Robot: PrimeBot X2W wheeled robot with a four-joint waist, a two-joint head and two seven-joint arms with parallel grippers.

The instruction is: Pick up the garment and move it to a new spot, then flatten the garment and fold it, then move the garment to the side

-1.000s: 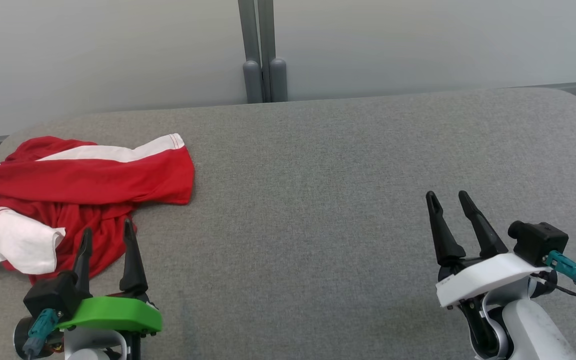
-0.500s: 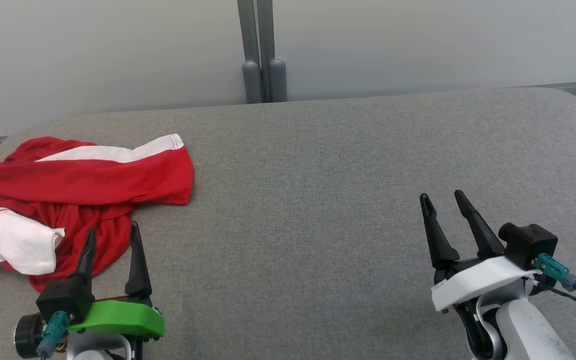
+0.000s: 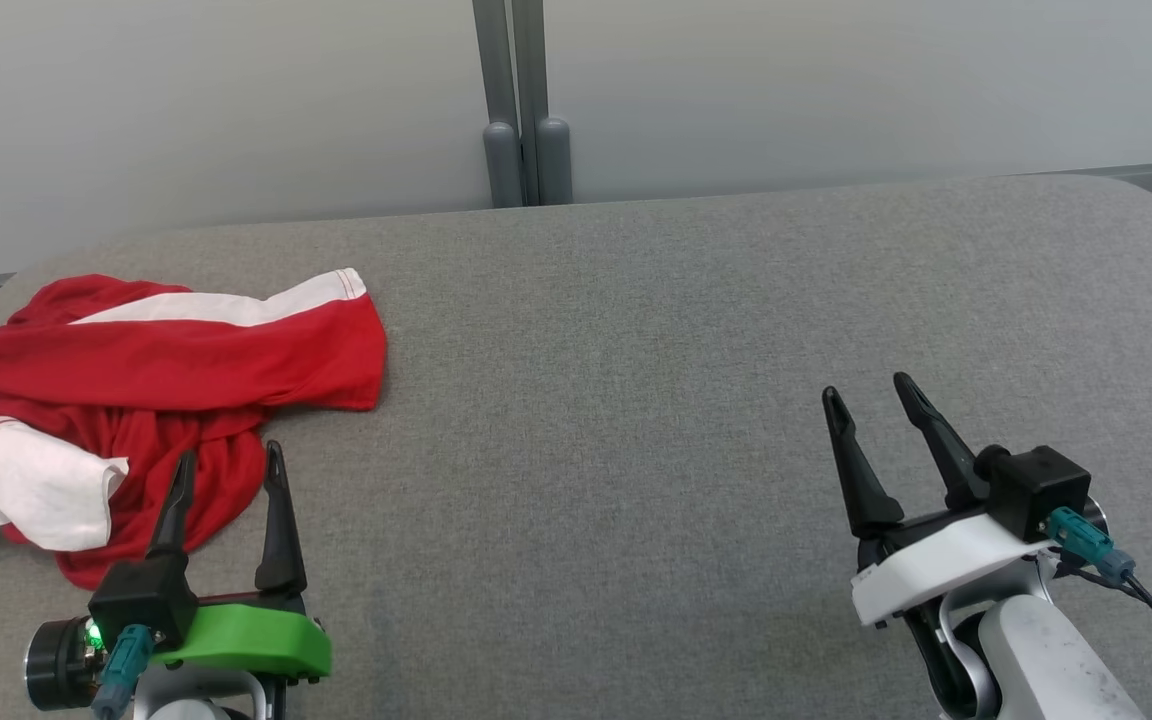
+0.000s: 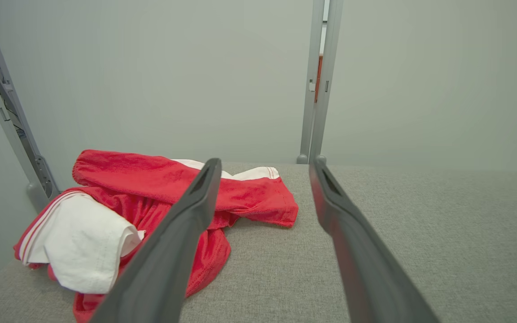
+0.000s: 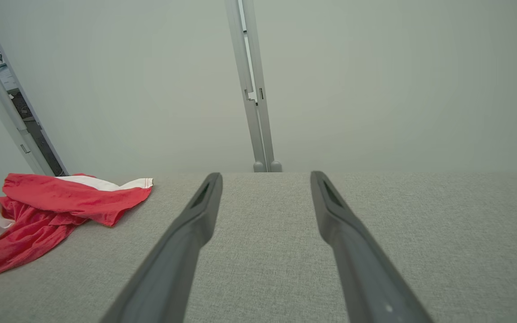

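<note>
The garment (image 3: 166, 360), red with white panels, lies crumpled at the far left of the bench (image 3: 586, 400), close to its left edge. One white sleeve or cuff is bunched at its near left side, and a red part with a white band stretches toward the middle.

The left gripper (image 3: 230, 452) sits just near the garment's near hem. Its fingers (image 4: 186, 224) are spread and hold nothing. In the head view one fingertip overlaps the red cloth, but I cannot tell whether it touches. The right gripper (image 3: 866, 386) is at the near right, well apart from the garment, with its fingers also spread and empty over bare bench.

I judge the first step, the pick-up, to be in hand, with no grasp made yet. The next move calls for the left gripper to go forward and down into the bunched red cloth ahead of it and close on a thick fold. It could then carry the garment right, toward the middle of the bench, where both arms could reach to flatten it. A pinch on one thin layer might let the rest trail or slip.
</note>
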